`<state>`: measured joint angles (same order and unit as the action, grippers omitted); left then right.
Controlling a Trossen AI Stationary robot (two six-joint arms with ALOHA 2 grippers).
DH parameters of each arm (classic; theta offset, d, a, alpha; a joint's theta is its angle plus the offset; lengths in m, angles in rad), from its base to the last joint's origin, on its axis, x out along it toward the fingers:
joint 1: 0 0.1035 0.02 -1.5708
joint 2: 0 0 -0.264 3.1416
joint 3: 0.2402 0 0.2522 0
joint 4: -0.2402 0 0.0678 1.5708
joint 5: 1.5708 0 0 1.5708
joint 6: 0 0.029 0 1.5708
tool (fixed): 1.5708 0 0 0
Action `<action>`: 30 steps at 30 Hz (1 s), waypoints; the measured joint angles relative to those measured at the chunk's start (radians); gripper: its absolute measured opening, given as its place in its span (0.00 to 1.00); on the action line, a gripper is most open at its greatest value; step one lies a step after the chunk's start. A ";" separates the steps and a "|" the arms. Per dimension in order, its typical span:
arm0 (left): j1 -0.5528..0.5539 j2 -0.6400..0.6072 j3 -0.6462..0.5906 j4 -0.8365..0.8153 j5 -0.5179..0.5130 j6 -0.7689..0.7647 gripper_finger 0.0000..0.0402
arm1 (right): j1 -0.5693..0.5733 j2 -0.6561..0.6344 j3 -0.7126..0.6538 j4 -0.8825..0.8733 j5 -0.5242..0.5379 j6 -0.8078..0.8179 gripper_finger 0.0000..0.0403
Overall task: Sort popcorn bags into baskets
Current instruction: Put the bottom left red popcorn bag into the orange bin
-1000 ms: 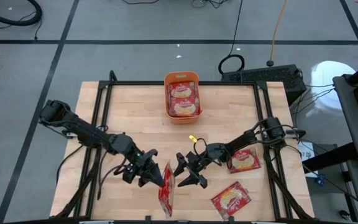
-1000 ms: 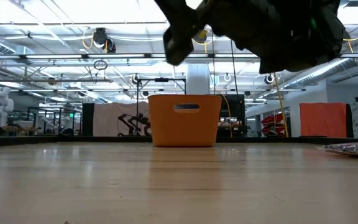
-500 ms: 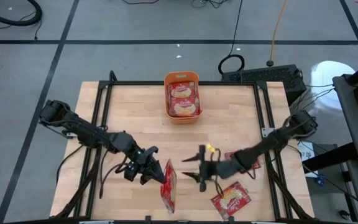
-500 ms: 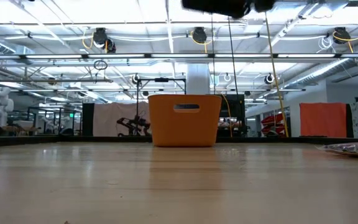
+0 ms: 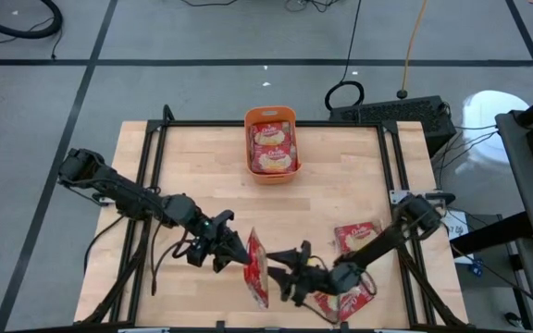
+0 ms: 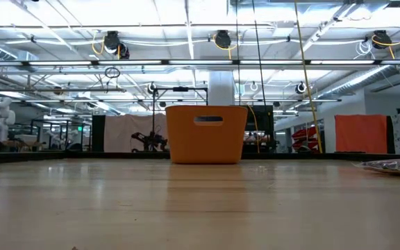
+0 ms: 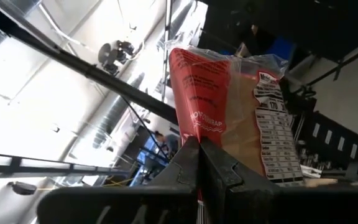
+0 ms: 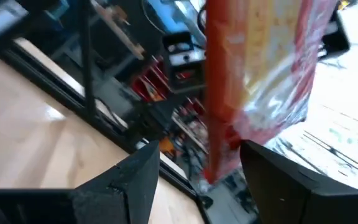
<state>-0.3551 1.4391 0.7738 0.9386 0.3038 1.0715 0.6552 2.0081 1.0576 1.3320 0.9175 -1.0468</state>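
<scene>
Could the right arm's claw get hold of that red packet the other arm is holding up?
Probably yes: the right gripper is open beside the popcorn bag, which the left gripper pinches by one edge. In the right wrist view nothing stands between them.

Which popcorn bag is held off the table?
The bag pinched by the left gripper, near the front edge; the others lie flat on the table or in the basket.

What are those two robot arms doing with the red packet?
The left gripper is pinching a red popcorn bag by its edge and holding it up near the front of the table. The right gripper is open right beside that bag, maybe about to take it. Two more bags lie flat under the right arm. The orange basket at the far edge already holds some bags.
</scene>
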 joint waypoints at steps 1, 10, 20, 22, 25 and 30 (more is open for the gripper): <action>0.000 0.000 0.000 0.000 0.000 0.000 0.01 | -0.008 0.026 0.033 0.002 0.007 -0.010 0.54; -0.017 0.000 0.000 -0.005 -0.019 -0.008 0.01 | -0.045 0.119 0.196 0.079 0.138 -0.039 0.50; -0.020 0.000 0.000 -0.059 -0.045 -0.110 0.01 | -0.024 0.113 0.196 0.095 0.205 -0.129 0.14; -0.020 -0.001 0.000 -0.066 -0.046 -0.157 0.01 | -0.022 0.113 0.196 0.100 0.224 -0.150 0.08; -0.020 -0.001 0.000 -0.071 -0.055 -0.285 0.03 | -0.018 0.112 0.196 0.102 0.256 -0.193 0.02; -0.046 -0.010 0.000 -0.099 -0.193 -0.486 0.20 | -0.012 0.111 0.195 0.103 0.279 -0.238 0.03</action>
<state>-0.4007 1.4290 0.7738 0.8398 0.1105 0.5854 0.6429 2.1192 1.2526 1.4351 1.1963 -1.2850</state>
